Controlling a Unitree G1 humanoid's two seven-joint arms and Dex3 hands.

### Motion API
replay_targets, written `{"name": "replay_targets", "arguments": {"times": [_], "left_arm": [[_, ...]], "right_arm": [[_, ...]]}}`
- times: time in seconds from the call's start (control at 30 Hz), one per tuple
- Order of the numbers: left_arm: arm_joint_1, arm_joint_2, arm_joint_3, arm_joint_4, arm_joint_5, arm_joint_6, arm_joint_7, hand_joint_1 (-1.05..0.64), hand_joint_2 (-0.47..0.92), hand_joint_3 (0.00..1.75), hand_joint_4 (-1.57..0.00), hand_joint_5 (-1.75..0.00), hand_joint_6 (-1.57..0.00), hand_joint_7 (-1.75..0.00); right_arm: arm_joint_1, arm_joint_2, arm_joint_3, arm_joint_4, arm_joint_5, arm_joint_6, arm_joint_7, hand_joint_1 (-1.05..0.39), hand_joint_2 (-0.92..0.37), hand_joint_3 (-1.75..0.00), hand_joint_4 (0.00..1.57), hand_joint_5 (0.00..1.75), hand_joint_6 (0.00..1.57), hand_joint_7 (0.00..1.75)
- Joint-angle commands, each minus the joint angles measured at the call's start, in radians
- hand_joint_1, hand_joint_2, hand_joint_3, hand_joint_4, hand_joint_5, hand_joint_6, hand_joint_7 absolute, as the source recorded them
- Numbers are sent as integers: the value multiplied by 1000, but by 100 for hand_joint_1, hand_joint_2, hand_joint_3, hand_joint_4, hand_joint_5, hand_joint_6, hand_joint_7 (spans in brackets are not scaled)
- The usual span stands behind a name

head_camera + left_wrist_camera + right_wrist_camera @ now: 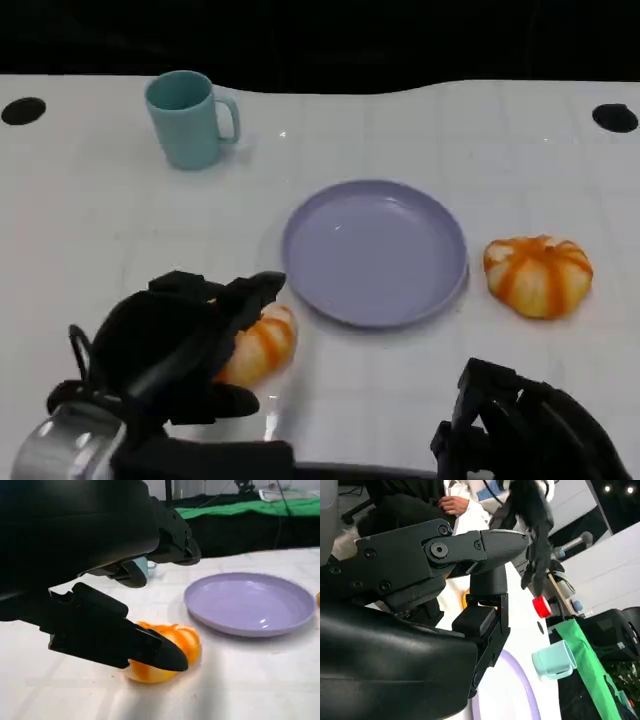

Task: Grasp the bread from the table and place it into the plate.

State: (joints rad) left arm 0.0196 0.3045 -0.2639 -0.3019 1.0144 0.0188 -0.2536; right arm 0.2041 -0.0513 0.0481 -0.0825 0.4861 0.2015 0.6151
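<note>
An orange-striped bread (265, 342) lies on the white table just left of the lilac plate (375, 250). My left hand (170, 345) is over it, with the thumb (150, 647) low in front of the bread (187, 639) and the other fingers (167, 542) spread well above it. The bread rests on the table. A second striped bread (538, 275) sits to the right of the plate. My right hand (525, 420) hangs at the near right edge, holding nothing, with its fingers (470, 550) closed.
A teal mug (190, 118) stands at the back left. The plate (250, 602) is bare. Black round holes (22, 110) mark the table's far corners. In the right wrist view a person (452, 502) sits beyond the table, near a red object (541, 606).
</note>
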Motion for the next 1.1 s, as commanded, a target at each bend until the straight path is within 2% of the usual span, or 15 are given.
{"name": "replay_targets", "arguments": {"times": [0.03,0.4,0.73,0.87,0.97,1.0,1.03,1.07,1.1], "left_arm": [[-49,6,-48,78,69,37,26,-60,84,0,-31,-28,-29,-2],[-154,-26,-132,246,121,125,24,-59,81,0,-31,-22,-29,0],[-266,-51,-189,474,98,152,102,-59,81,0,-35,-21,-29,0],[-300,-48,-210,557,75,152,111,-57,82,0,-40,-19,-34,-2],[-319,-41,-225,610,54,143,120,-52,83,1,-52,-21,-42,-4],[-322,-38,-231,623,50,140,128,-50,84,1,-60,-24,-46,-5],[-325,-35,-237,637,47,137,138,-48,85,1,-66,-37,-54,-4],[-329,-31,-245,654,45,129,154,-46,86,0,-66,-57,-62,-3],[-332,-27,-250,669,40,117,171,-43,86,0,-68,-89,-76,-5]], "right_arm": [[5,-8,-5,-1,3,1,-3,-71,-92,-24,85,161,75,140],[7,-9,-3,-1,1,1,-8,-72,-92,-24,85,160,75,141],[4,-11,-2,4,-3,-3,-6,-71,-92,-24,84,160,74,140],[7,-9,-1,0,-3,-5,-8,-72,-92,-24,85,160,74,140],[11,-9,0,-5,-1,-2,-10,-72,-92,-24,85,161,75,140],[11,-9,0,-6,0,-1,-9,-72,-92,-24,85,161,75,140],[12,-10,-1,-7,0,-1,-9,-72,-92,-24,85,161,75,140],[12,-10,-1,-7,0,-1,-9,-72,-92,-24,84,161,75,140],[11,-10,-1,-5,-1,-4,-7,-72,-92,-24,84,161,75,141]]}}
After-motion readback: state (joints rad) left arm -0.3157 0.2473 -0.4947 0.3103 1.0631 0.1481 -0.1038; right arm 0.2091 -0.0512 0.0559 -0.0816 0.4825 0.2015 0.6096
